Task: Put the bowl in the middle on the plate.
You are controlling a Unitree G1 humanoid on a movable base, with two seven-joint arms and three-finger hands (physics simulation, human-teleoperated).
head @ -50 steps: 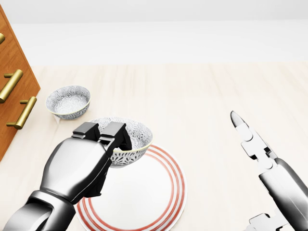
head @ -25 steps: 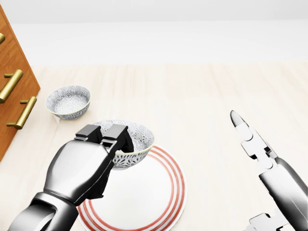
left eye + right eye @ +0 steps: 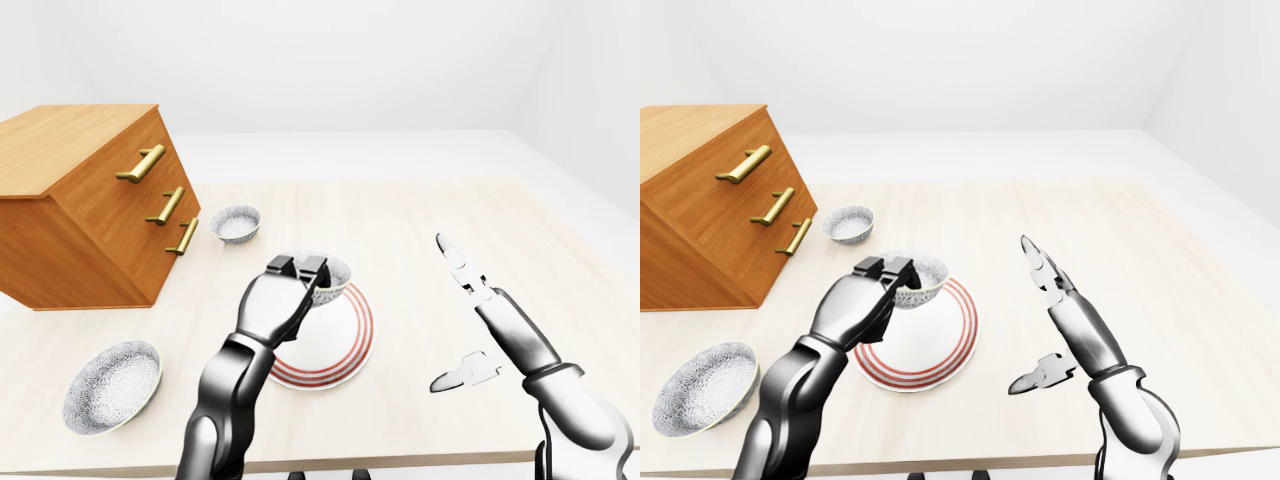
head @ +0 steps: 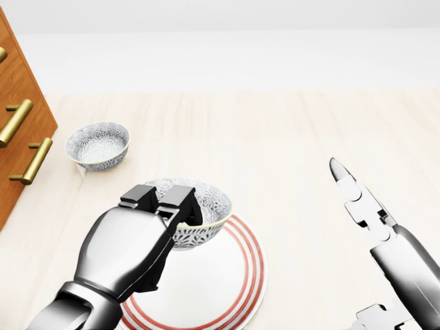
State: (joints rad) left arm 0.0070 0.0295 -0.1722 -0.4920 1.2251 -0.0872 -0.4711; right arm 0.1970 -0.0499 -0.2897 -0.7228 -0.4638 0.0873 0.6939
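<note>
My left hand [image 4: 134, 251] is clenched on the near-left rim of the grey-patterned white ceramic bowl [image 4: 206, 206], fingers hooked over the lip. The bowl sits over the far-left edge of the white round plate with red rings [image 4: 237, 278]. I cannot tell whether its base touches the plate.

My right hand [image 4: 364, 206] hangs released well to the right over the pale wooden tabletop [image 4: 295, 130], fingers straight and thumb spread, holding nothing.

A second patterned bowl [image 4: 97, 144] stands to the far left, just beside the orange-brown wooden drawer chest with brass handles [image 3: 85, 215]. A third, wider patterned bowl [image 3: 112, 386] lies at the near left. Nothing stands between the held bowl and the plate; only my own left hand and forearm cover the plate's near-left part.

Against a second ago, the bowl and left hand have shifted right and nearer, further over the plate. The right hand, the other bowls and the view itself have not moved.
</note>
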